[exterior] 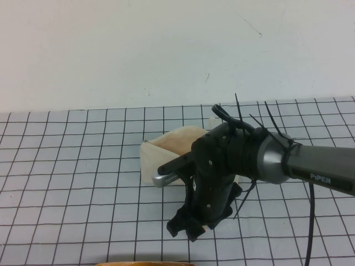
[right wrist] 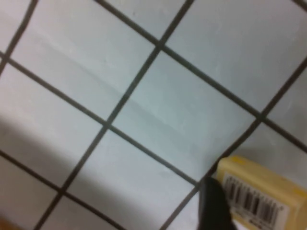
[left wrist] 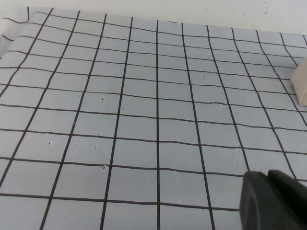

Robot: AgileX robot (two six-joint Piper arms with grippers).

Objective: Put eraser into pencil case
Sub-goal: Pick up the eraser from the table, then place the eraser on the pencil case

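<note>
The eraser [right wrist: 261, 194], a yellowish block with a barcode label, lies on the grid mat in the right wrist view. My right gripper [exterior: 195, 228] hangs low over the mat in front of the pencil case, open. One black finger [right wrist: 216, 208] stands against the eraser's side; the other is out of frame. In the high view the eraser is mostly hidden under the gripper. The cream pencil case [exterior: 166, 145] lies behind the right arm with its tan lining showing, and its corner shows in the left wrist view [left wrist: 301, 86]. My left gripper [left wrist: 276, 201] is shut, empty, above bare mat.
The white mat with a black grid [exterior: 72, 166] covers the table up to a white back wall. A curved tan edge [exterior: 147, 264] shows at the front edge of the high view. The left arm is outside the high view.
</note>
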